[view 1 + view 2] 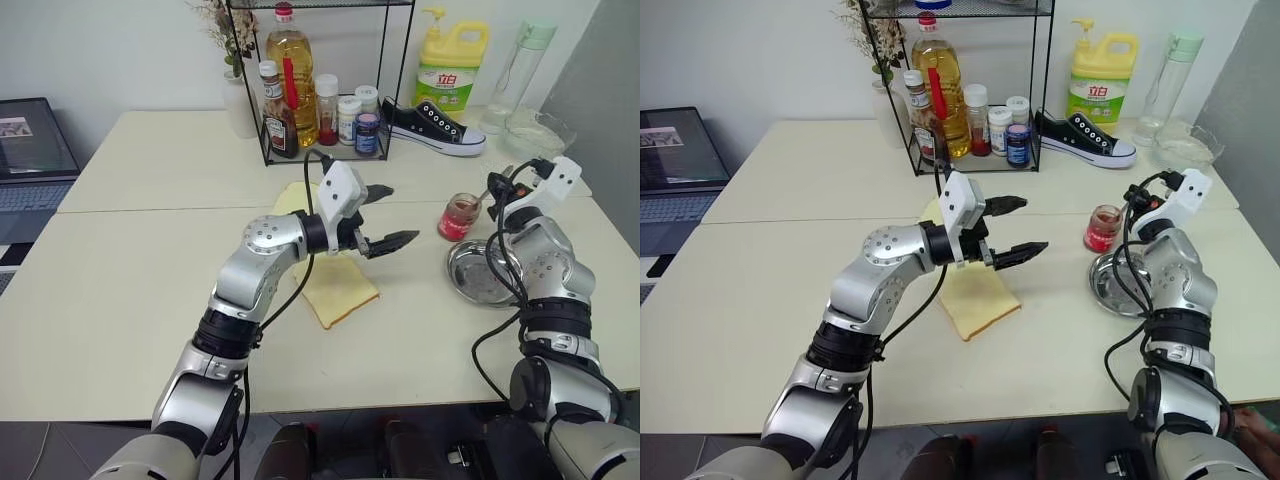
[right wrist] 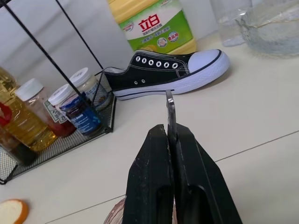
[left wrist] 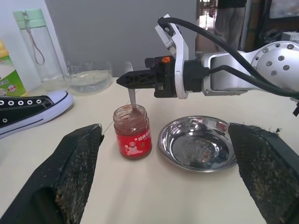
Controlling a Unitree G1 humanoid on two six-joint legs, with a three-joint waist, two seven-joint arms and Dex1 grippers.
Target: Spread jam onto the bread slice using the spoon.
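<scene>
Right gripper point(image 3: 122, 80), jaws clamped on the spoon point(image 3: 132, 95), dipped it into the jam point(image 3: 133, 131). Left gripper point(image 1: 385, 217) hung open-jawed over the bread slice point(image 1: 340, 290). A level lift would probably have avoided drips.

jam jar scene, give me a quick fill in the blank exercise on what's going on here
1. The right end effector is shut on the ____.
2. The spoon dips its bowl into the ____.
3. The steel plate sits beside the jam jar and holds ____ food.
4. The left end effector hovers open above the ____.

Missing words: spoon; jam jar; no; bread slice
</scene>
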